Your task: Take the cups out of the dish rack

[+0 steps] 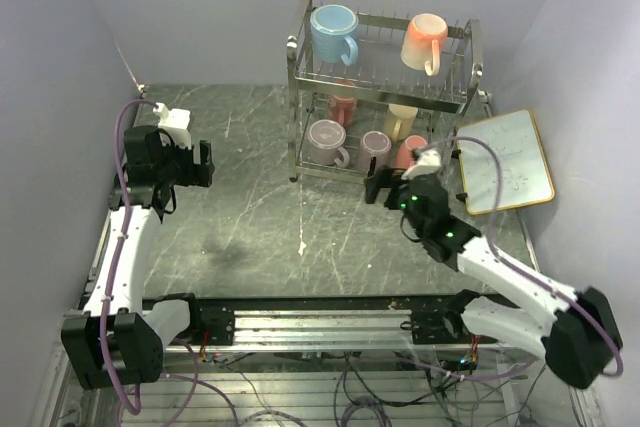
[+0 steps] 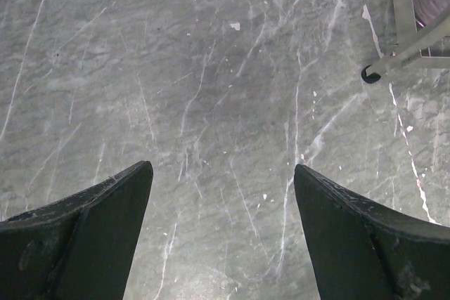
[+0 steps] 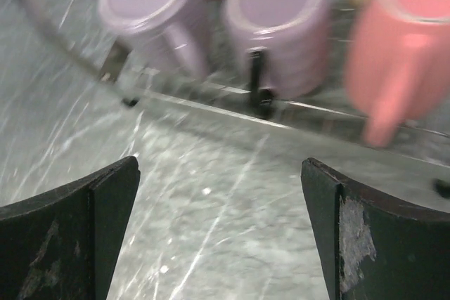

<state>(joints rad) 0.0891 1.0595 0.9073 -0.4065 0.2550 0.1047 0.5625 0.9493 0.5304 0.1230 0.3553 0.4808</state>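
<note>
7 mugs sit in the chrome wire dish rack (image 1: 294,97) at the far side of the grey marble-look table (image 1: 250,217); none is outside it. On the upper tier a light blue mug (image 1: 333,32) lies at the left and a peach-orange mug (image 1: 423,40) at the right, handles toward the near side. The lower tier holds 5: a red-pink mug (image 1: 342,104) and a pale yellow mug (image 1: 401,119) at the back; a left mauve mug (image 1: 326,139), a right mauve mug (image 1: 375,148) and a salmon mug (image 1: 409,153) along the front.

The right gripper (image 1: 380,187) hangs just in front of the lower tier, near the right mauve mug but apart from it; its wrist view, blurred, shows both dark fingers spread wide with nothing between them – only bare tabletop – and beyond them the 2 mauve mugs and the salmon one behind the rack's front rail (image 3: 211,100).

The left gripper (image 1: 205,164) is well apart from the rack, over the left part of the table; its fingers are likewise parted and hold nothing, and its wrist view catches 1 rack foot (image 2: 367,74) at the upper right.

A gold-framed whiteboard (image 1: 505,162) lies right of the rack.
</note>
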